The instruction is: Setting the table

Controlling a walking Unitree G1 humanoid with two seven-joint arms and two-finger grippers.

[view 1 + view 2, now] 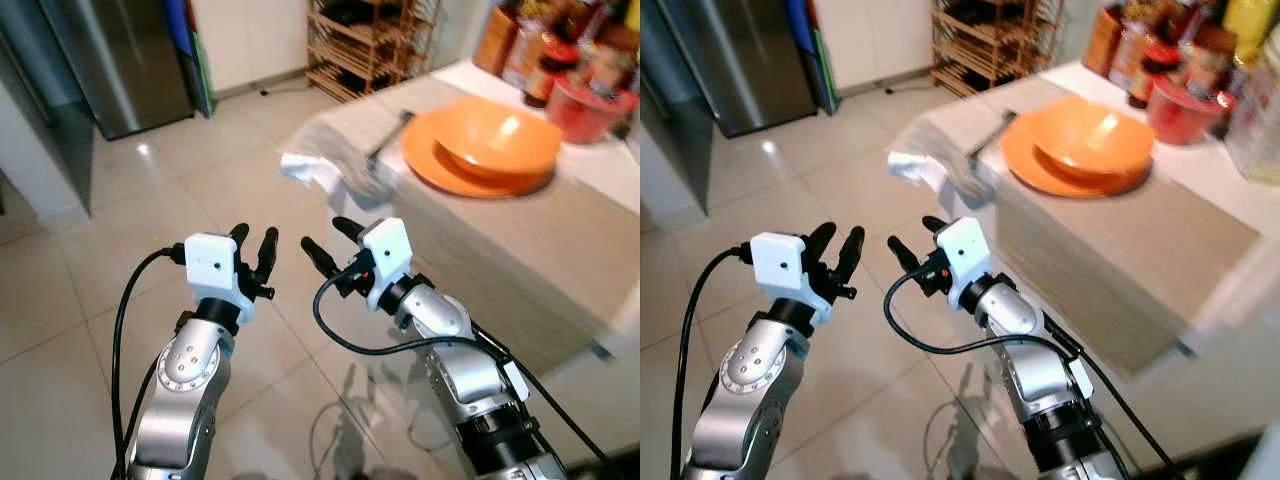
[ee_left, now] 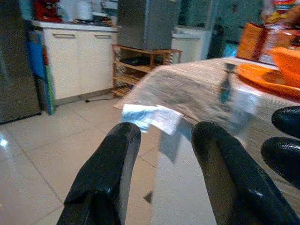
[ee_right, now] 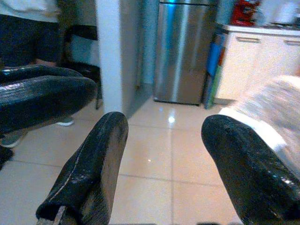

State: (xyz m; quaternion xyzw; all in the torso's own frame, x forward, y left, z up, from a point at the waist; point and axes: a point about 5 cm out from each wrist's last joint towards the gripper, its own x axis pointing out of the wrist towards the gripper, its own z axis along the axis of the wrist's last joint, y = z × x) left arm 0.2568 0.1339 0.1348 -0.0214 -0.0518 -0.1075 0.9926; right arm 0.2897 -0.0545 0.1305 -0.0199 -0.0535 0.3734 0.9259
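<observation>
Table (image 1: 560, 250) with stacked orange bowl (image 1: 500, 135) and plate (image 1: 440, 165): ahead, to the robot's right. Right gripper (image 1: 332, 240), fingers spread, empty, nearer; left gripper (image 1: 253, 245), likewise parted, empty.

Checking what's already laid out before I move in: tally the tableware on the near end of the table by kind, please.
Orange plate: 1
Orange bowl, sitting on the plate: 1
Utensil, lying beside the plate on the table runner, too blurred to tell which kind: 1
White napkin at the table's corner: 1
Total: 4
</observation>
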